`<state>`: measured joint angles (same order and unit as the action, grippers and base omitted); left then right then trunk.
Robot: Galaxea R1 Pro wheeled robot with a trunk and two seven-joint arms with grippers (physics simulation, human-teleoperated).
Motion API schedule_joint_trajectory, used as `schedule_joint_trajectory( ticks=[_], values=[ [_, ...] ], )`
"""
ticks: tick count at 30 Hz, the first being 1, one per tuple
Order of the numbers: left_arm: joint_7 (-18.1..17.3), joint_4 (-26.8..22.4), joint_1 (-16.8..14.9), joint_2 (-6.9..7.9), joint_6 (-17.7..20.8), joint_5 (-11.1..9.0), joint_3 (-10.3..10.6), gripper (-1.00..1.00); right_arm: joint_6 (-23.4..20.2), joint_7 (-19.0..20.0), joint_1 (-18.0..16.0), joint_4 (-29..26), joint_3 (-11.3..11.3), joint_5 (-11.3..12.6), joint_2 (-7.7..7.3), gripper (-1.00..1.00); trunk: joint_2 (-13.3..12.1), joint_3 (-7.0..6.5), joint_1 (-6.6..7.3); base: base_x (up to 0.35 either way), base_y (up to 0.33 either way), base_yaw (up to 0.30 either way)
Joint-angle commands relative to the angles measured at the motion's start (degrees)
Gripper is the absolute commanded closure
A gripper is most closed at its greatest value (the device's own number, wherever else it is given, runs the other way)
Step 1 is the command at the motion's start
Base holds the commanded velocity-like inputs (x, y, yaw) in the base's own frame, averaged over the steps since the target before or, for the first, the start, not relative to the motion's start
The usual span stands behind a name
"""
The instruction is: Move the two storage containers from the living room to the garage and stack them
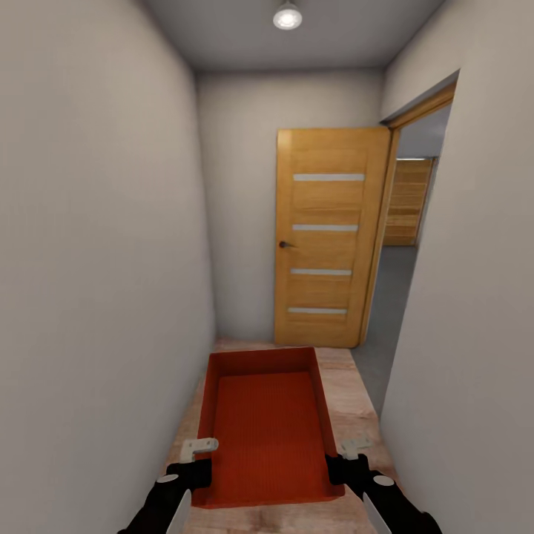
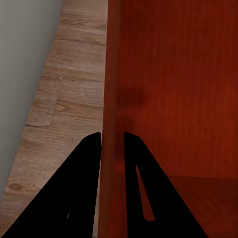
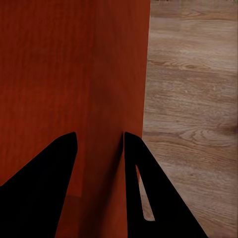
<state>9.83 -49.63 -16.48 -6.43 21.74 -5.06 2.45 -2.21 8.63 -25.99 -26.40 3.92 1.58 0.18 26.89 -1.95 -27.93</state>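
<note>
At the 7 o'clock corner of the head view, our left tool [image 1: 199, 458] clamps the left wall of the orange-red bin [image 1: 268, 430], and at 5 o'clock our right tool [image 1: 348, 456] clamps the bin's right wall. In the left wrist view the left tool [image 2: 112, 141] has one dark finger [image 2: 74, 188] outside the thin wall and the other inside, pressed against it. In the right wrist view the right tool [image 3: 99, 141] straddles the opposite wall the same way, with one finger [image 3: 148, 193] over the wood floor [image 3: 193, 99].

We see the bin held level between both tools, low in the middle of the head view, open top up, above light wood planks [image 1: 356, 393]. Around it runs a narrow hallway with plain pale walls [image 1: 96, 282]. At 12 o'clock a ceiling lamp [image 1: 287, 15] glows. Beyond the bin, toward 1 o'clock, a wooden door [image 1: 330, 237] stands swung open. Through the doorway at 2 o'clock we see a dark grey floor [image 1: 389, 297] and a wood-plank door [image 1: 408, 200] far back.
</note>
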Motion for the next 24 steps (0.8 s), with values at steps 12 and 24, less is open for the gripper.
schedule_joint_trajectory(
  ticks=[12, 24],
  values=[
    [1.9, 0.0, 0.0, 0.01, 0.5, 0.8, 0.2, 1.00, -0.3, 2.3, 0.0, -0.6, -0.4, 0.7, 0.35, 1.00, 0.0, 0.02, -0.05, 0.328, -0.001, 0.000],
    [1.9, 0.0, 0.0, 0.01, 0.5, 0.8, 0.2, 1.00, -0.3, 2.7, 0.0, -0.6, -0.4, 0.8, 0.35, 1.00, 0.0, 0.02, -0.05, 0.328, 0.000, 0.000]
  ],
)
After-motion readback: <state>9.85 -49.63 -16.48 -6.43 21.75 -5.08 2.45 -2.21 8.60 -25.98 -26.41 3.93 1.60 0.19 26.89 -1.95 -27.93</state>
